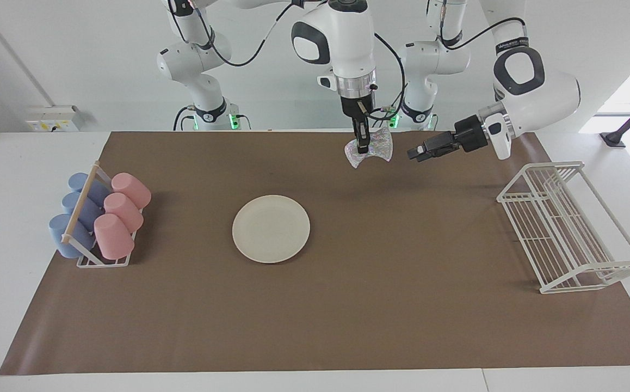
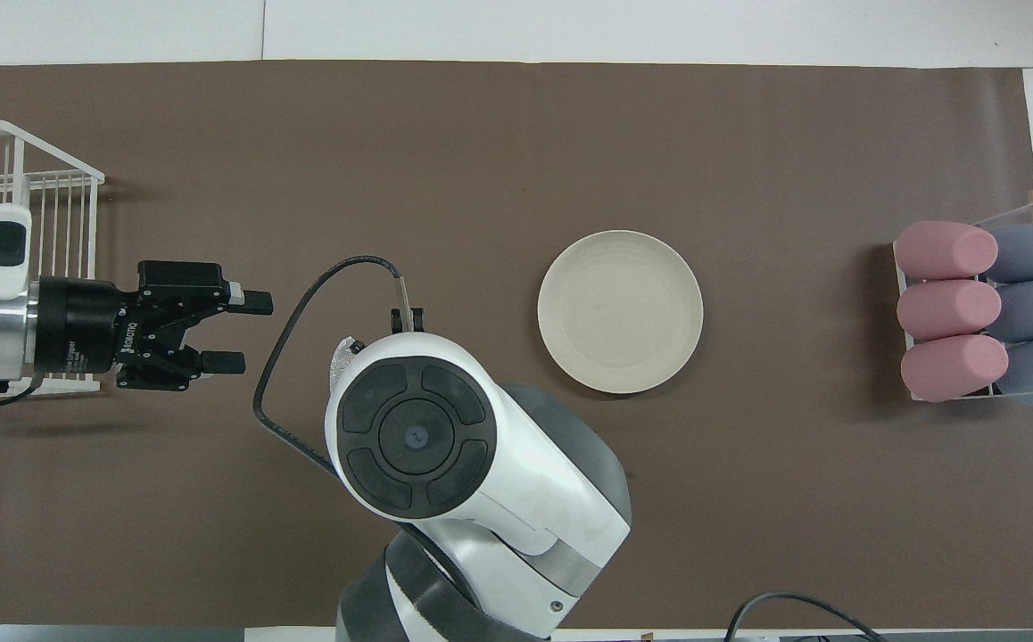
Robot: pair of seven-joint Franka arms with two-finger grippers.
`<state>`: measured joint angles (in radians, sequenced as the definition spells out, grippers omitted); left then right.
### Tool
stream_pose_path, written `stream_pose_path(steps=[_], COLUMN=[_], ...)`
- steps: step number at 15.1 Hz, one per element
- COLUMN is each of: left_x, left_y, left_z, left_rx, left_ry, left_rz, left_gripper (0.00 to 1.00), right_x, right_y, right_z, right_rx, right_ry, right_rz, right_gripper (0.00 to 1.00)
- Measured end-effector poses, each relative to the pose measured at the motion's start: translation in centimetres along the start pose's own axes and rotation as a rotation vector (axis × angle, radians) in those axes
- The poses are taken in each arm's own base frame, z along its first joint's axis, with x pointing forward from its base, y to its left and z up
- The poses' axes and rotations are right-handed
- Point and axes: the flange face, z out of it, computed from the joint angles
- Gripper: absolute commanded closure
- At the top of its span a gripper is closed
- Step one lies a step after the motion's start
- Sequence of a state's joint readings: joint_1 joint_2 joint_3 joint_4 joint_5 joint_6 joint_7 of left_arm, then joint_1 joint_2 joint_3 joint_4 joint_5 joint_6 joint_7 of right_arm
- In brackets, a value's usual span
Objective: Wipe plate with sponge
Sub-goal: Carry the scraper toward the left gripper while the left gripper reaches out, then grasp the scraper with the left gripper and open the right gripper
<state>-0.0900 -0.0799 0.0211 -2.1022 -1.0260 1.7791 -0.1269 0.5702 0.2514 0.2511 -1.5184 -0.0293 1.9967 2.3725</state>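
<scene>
The cream-white plate (image 1: pixel 271 228) (image 2: pixel 620 312) lies flat on the brown mat near the table's middle, with nothing on it. My right gripper (image 1: pixel 363 146) points straight down and is shut on the glittery silver sponge (image 1: pixel 381 147), which hangs in the air over the mat, off the plate toward the left arm's end. In the overhead view the right arm hides that gripper, and only a corner of the sponge (image 2: pixel 339 358) shows. My left gripper (image 1: pixel 416 153) (image 2: pixel 240 333) is open and empty, held slanting downward beside the sponge and pointing toward it.
A white wire dish rack (image 1: pixel 565 228) (image 2: pixel 17 196) stands at the left arm's end of the mat. A rack of pink and blue cups (image 1: pixel 100 218) (image 2: pixel 985 312) stands at the right arm's end.
</scene>
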Motion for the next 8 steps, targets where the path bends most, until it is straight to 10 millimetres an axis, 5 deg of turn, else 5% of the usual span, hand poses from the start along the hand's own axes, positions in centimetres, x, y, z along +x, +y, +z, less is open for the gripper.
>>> stream_pose_path(steps=[8], left_x=[-0.3], left_y=[1.1], left_z=[3.2], left_rx=[-0.075], left_ry=[-0.080], left_rz=[-0.027], left_gripper=[0.01], right_x=[0.1], right_y=[-0.2], right_z=[0.2], right_rx=[0.002], right_ry=[0.005], right_rz=[0.001], right_gripper=[1.00])
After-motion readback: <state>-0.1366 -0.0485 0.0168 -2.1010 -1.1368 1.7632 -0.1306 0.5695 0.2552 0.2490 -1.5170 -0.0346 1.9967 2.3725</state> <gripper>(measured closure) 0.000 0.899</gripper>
